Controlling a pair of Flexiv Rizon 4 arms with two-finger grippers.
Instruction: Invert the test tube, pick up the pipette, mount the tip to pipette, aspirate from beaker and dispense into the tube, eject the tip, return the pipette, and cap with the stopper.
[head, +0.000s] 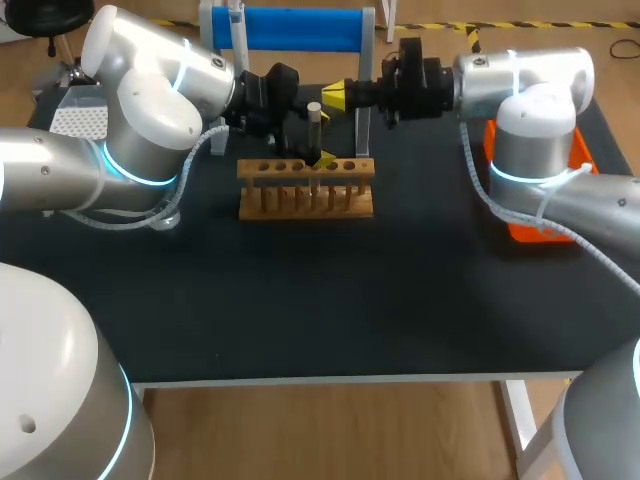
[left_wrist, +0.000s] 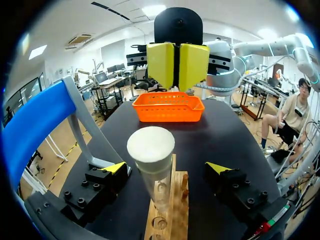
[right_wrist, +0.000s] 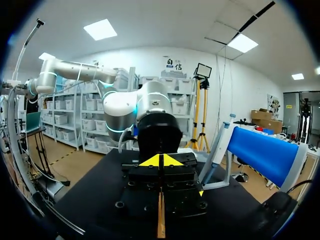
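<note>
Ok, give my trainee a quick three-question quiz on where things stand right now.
1. True or false: the left tool is shut on the test tube.
2. Fill in: the yellow tips of the right tool are ____ (open or shut).
3. The test tube is: A. upright in the wooden rack; B. held in the right tool; C. lying flat.

Key
1. False: its fingers stand open either side of the tube.
2. Shut.
3. A.
</note>
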